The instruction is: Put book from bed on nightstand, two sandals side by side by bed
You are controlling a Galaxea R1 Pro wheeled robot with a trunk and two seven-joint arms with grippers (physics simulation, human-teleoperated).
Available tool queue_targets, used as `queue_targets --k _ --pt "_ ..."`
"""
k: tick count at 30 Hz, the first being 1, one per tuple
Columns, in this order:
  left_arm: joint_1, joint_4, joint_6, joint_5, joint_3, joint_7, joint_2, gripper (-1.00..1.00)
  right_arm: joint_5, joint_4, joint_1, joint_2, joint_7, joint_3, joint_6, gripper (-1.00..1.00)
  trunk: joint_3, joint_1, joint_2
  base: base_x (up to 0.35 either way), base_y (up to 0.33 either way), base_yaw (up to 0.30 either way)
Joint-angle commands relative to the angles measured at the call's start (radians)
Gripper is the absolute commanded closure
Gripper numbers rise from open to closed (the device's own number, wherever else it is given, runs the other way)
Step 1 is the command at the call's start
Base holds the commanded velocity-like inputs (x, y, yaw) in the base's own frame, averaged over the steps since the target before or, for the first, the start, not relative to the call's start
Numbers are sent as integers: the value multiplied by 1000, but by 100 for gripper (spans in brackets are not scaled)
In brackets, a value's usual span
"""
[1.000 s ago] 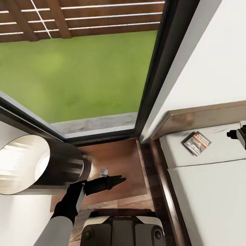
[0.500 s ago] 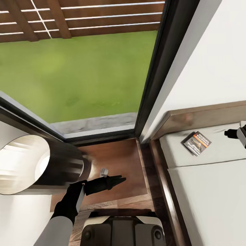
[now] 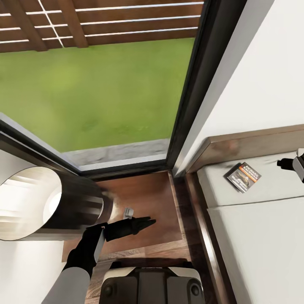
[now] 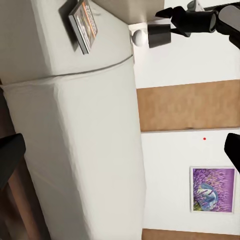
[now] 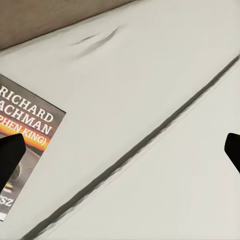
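Although the right gripper (image 3: 291,164) has crept slightly toward the book (image 3: 243,177) since a second ago, head view shows it apart from the book, which lies flat on the bed (image 3: 261,236) near the headboard. Left wrist view: the book (image 4: 83,25) on the mattress, the right gripper (image 4: 167,22) beside it. Right wrist view: fingertips (image 5: 10,155) spread wide, empty, one overlapping the book (image 5: 30,135). Left gripper (image 3: 145,221) over the nightstand (image 3: 147,202); its opening cannot be told. No containers appear.

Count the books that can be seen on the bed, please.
1. The single book lies flat on the bed, on the mattress near the headboard, at the corner closest to the window. More of the bed continues beyond the frame, so others may be hidden.
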Motion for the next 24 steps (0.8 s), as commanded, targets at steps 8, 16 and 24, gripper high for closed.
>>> queue_targets --k 8,16,24 --pt "-1 -1 11 -10 6 -8 -2 -100 10 -2 -1 1 3 -8 0 -100 -20 24 -44 0 0 0" --pt "-1 -1 11 -10 6 -8 -2 -100 11 -11 -1 1 3 -7 -1 -100 -45 54 -100 0 0 0" --pt "-1 0 11 -10 6 -8 -2 -100 12 -11 -1 -1 3 -4 -1 -100 -70 85 -156 0 0 0"
